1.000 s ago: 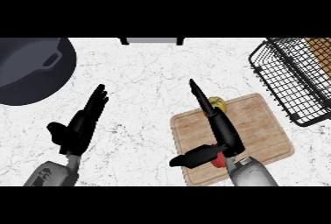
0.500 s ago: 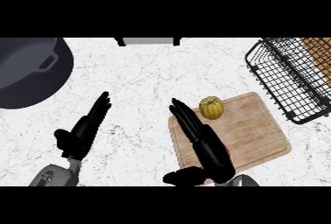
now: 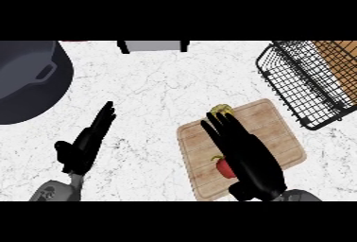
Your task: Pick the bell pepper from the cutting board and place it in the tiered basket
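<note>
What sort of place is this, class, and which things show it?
Most likely a kitchen counter: a white marbled worktop, a light wooden cutting board with a yellow squash at its far edge, and a large dark grey pot.

The cutting board (image 3: 282,137) lies at four o'clock from the counter's (image 3: 160,94) middle, with the right hand (image 3: 245,153) stretched over it. The squash (image 3: 222,109) sits on the board's far edge at eleven o'clock, and a small stemmed vegetable (image 3: 225,167) lies at its seven. The tiered basket (image 3: 307,80) stands at the counter's two o'clock, the pot (image 3: 28,80) at ten and the left hand (image 3: 87,142) at eight.
</note>
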Robot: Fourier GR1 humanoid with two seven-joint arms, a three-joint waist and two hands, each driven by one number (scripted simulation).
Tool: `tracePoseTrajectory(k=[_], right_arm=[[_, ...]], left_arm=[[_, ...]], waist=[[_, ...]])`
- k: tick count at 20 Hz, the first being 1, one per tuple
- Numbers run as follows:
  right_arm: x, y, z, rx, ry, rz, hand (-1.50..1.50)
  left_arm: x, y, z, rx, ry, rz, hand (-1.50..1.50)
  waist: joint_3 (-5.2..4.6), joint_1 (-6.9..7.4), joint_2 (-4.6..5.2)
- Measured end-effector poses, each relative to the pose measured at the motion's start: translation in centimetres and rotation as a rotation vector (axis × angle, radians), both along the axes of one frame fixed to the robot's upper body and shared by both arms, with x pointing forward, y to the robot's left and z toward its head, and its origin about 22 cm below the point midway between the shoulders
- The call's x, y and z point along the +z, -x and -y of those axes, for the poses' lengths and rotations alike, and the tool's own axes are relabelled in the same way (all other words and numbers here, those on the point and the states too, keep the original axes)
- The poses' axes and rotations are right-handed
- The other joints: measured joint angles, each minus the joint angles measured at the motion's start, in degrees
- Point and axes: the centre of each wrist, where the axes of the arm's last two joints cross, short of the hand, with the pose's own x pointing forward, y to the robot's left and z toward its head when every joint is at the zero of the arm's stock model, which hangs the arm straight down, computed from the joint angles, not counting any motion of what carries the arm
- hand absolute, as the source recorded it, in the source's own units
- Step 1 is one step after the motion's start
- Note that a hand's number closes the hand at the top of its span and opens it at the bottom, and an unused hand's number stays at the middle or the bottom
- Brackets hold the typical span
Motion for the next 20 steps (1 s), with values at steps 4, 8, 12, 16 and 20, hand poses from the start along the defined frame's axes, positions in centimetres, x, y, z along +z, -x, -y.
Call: tracePoseTrajectory(k=[4,8,12,16,20], right_arm=[[2.1,2.8,-1.3,-0.042,0.199,-0.039,-1.50],[4.4,6.4,-3.3,-0.093,0.298,-0.067,-1.50],[5.8,9.0,-5.2,-0.102,0.291,-0.061,-1.50],[5.9,9.2,-6.1,-0.152,0.285,-0.004,-1.50],[4.8,8.7,-6.3,-0.222,0.354,0.005,-1.50]], left_arm=[[0.1,0.0,-0.4,0.000,-0.001,0.005,0.00],[0.1,-0.1,0.1,-0.012,0.009,0.014,0.00],[0.2,-0.3,0.5,-0.026,0.014,0.022,0.00],[0.5,-1.0,0.6,-0.032,0.012,0.024,0.00],[0.3,-1.0,0.5,-0.034,0.010,0.027,0.00]], waist=[[0.14,0.32,0.23],[0.32,1.12,0.75],[0.46,1.94,1.15],[0.54,2.35,1.38],[0.57,2.53,1.48]])
